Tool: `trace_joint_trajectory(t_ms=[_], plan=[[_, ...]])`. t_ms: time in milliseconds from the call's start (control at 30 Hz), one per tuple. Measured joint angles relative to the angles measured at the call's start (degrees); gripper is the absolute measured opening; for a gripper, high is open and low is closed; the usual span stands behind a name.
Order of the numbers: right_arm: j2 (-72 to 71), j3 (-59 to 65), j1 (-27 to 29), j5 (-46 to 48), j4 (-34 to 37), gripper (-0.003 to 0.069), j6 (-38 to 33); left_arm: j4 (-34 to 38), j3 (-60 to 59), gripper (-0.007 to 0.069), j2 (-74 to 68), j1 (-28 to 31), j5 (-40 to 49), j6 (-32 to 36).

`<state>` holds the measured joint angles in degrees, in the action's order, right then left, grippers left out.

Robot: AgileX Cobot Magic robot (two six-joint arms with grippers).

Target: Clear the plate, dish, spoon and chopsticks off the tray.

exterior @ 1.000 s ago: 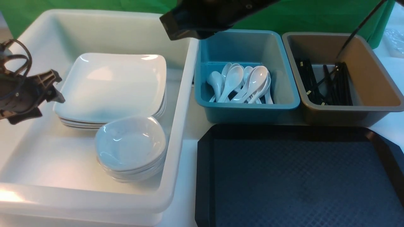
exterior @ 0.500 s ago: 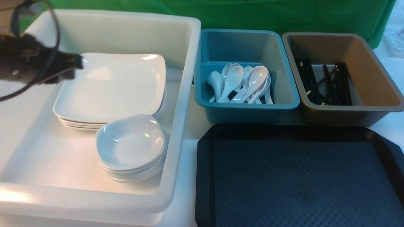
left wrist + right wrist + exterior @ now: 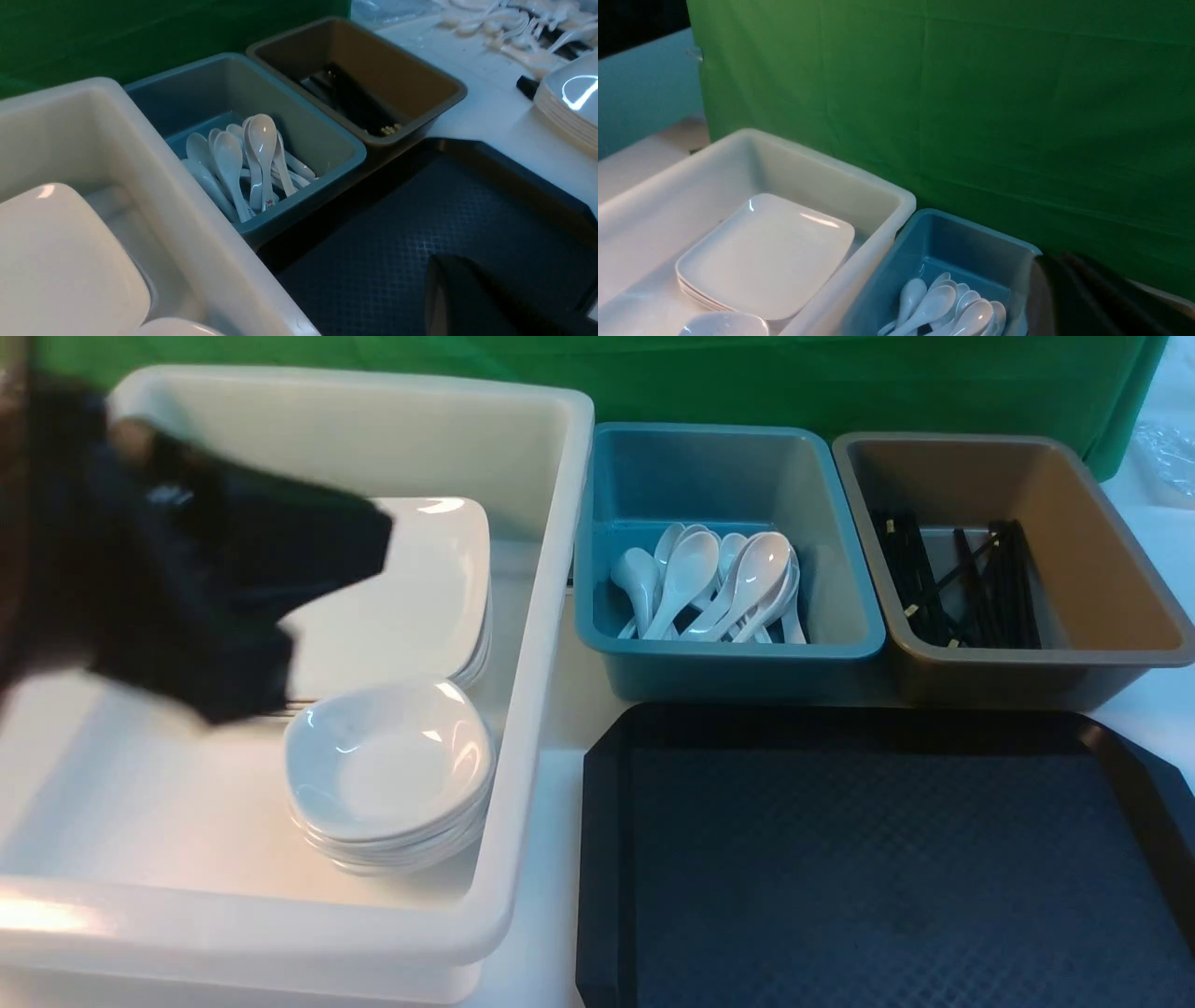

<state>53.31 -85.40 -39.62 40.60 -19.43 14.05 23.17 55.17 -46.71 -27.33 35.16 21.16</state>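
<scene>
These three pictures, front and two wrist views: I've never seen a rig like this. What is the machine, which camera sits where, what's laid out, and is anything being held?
This is a two-armed robot with a gripper on each arm. The front view looks forward from between the arms; the other two come from cameras on the left and right wrists.

On the table, a white tub holds a stack of square plates and a stack of small round dishes. A blue bin holds white spoons, and a brown bin holds black chopsticks. The black tray in front has nothing on it.

The dark blurred shape over the tub is the left arm. Neither gripper's jaws show clearly, so I cannot say whether they are open; nothing visible is being held.
</scene>
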Motion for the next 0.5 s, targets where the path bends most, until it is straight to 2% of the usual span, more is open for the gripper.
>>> trace_joint_trajectory(t_ms=[133, 200, 367, 500], plan=[[-15.0, 18.6, 0.0, -9.7, -2.3, 0.0029, 5.8, -0.2, -8.1, 0.0002, 7.8, -0.1, -4.4, -1.8], [-19.7, 24.1, 0.0, -12.1, -3.0, 0.0029, 7.1, -0.2, -11.5, 0.0002, 10.6, -0.1, -5.6, -2.7], [-38.3, 46.6, 0.0, -19.6, -3.8, 0.0029, 9.2, -0.2, -24.5, 0.0002, 19.4, -0.1, -7.0, -8.0], [-44.5, 53.5, 0.0, -23.5, -3.9, 0.0029, 9.3, -0.1, -29.2, 0.0002, 21.7, -0.1, -8.8, -11.2]])
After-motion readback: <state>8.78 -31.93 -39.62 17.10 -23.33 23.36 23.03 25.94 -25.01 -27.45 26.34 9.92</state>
